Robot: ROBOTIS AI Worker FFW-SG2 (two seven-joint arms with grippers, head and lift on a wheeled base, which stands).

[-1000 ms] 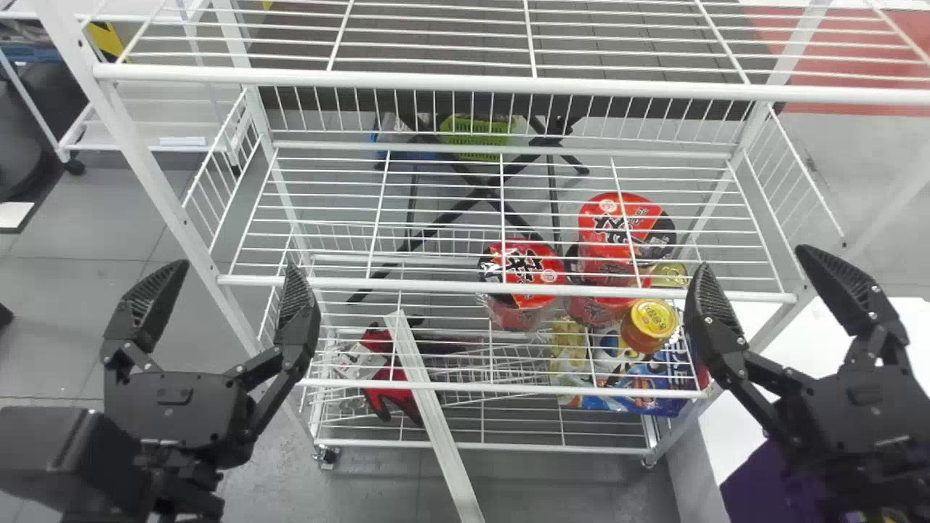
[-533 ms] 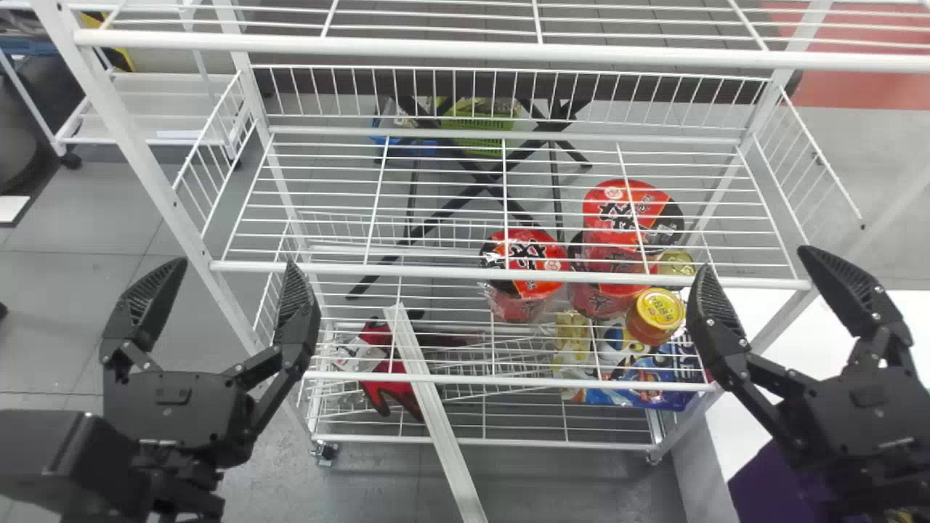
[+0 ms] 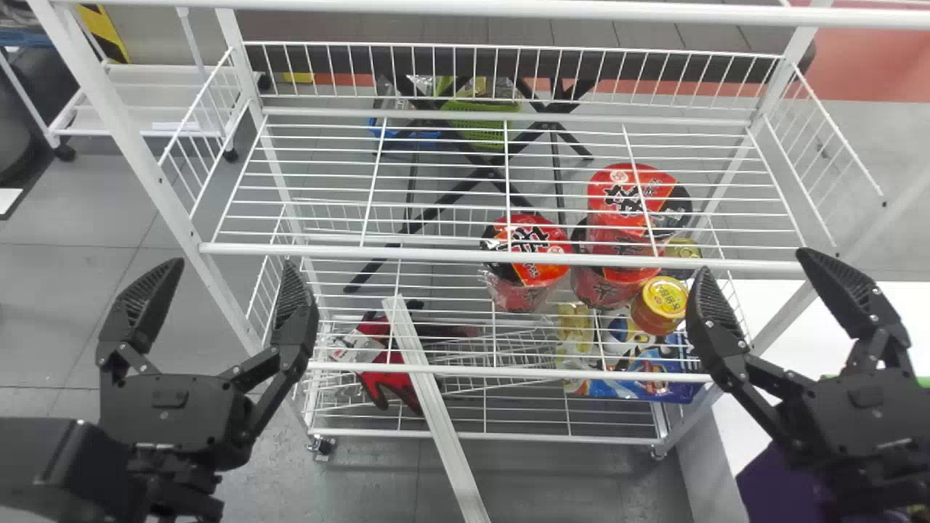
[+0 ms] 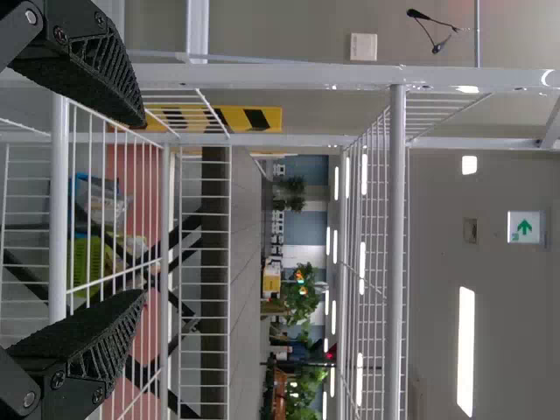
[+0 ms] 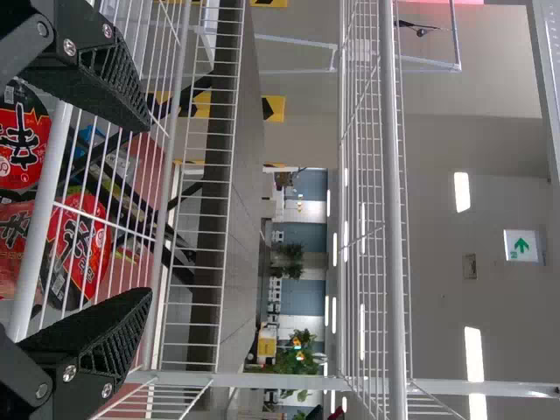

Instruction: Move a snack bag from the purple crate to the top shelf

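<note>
My left gripper (image 3: 234,263) stands open at the rack's left front post, nothing between its fingers. Likewise open and unloaded is my right gripper (image 3: 753,260), by the rack's right front post. The purple crate (image 3: 777,479) is partly visible at the lower right, beneath the right arm, which hides much of it. Of the top shelf, the white front rail (image 3: 465,10) crosses the head view's upper edge. In the left wrist view the left gripper (image 4: 144,208) faces the wire rack; in the right wrist view the right gripper (image 5: 150,210) does too.
Red noodle cups (image 3: 527,250), a yellow-lidded jar (image 3: 660,301) and a blue package (image 3: 647,378) lie on lower rack levels. Red-black gloves (image 3: 389,378) are at lower left, beside a slanting white bar (image 3: 436,414). A white surface (image 3: 770,319) adjoins the rack's right side.
In the head view the rack's front rails have shifted upward and its middle level looks slightly wider. Both grippers stay open and keep nearly the same place in that view.
</note>
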